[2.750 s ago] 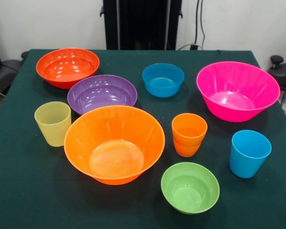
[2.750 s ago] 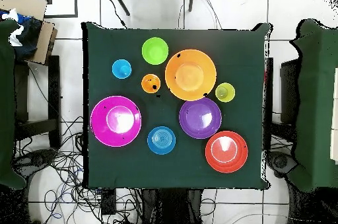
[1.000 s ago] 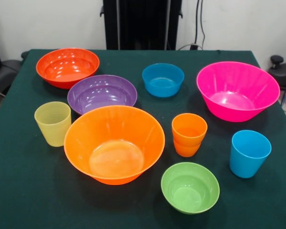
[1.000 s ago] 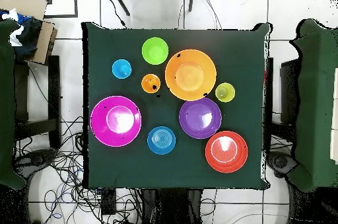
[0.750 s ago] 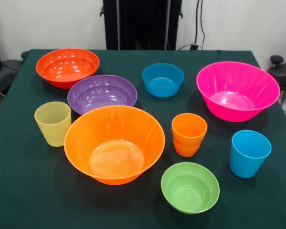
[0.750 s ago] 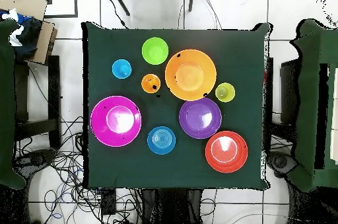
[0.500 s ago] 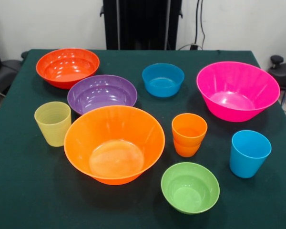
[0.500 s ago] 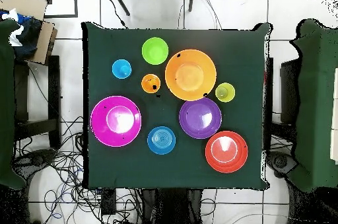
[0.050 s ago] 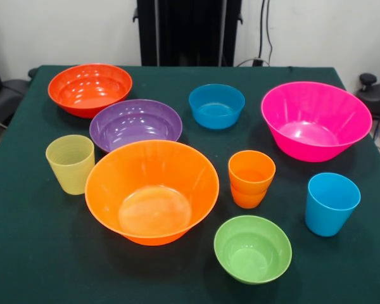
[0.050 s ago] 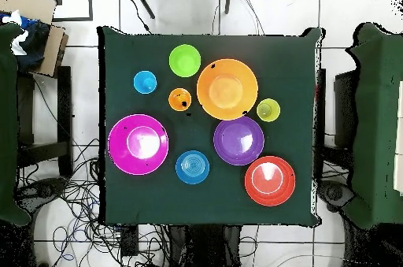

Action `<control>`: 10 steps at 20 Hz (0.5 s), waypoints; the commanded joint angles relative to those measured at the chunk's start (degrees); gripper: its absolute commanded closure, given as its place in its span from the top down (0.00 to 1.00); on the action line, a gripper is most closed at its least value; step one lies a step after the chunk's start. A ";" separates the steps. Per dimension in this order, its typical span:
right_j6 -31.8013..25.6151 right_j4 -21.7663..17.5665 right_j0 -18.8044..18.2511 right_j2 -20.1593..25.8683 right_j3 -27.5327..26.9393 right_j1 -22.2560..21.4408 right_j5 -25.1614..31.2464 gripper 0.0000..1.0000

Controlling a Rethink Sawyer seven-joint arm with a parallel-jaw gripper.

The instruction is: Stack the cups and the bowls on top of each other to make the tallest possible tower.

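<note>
Sitting upright and unstacked on the green-covered bench [image 9: 31, 253], all the vessels are spread out singly, and the pincer shows in neither view, so its state cannot be told and nothing can be placed relative to it; places follow the front view instead. At the far left stands the red-orange bowl [image 9: 90, 88], and the purple bowl [image 9: 135, 125] sits just in front of it and to its right. The large orange bowl [image 9: 152, 191] lies nearer the camera, its rim overlapping the purple bowl's in this view, though whether they touch cannot be told. Just left of the large orange bowl is the pale yellow-green ribbed cup [image 9: 70, 163]. The blue bowl [image 9: 216, 106] stands near the middle of the far side, well apart from the hot pink bowl [image 9: 315, 120] at the right. An orange cup [image 9: 251, 178] stands between the large orange bowl and the sky blue cup [image 9: 331, 203]; a seam around its wall suggests two nested cups, but that is uncertain. The lime green bowl [image 9: 253, 248] is nearest the camera. No tower has been begun.
</note>
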 commanded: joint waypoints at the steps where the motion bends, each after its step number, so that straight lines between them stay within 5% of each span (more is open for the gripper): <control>1: 11.57 -0.93 -1.28 5.20 3.86 1.46 3.97 0.00; 10: 11.49 -0.96 -1.32 5.22 3.89 1.51 3.95 0.00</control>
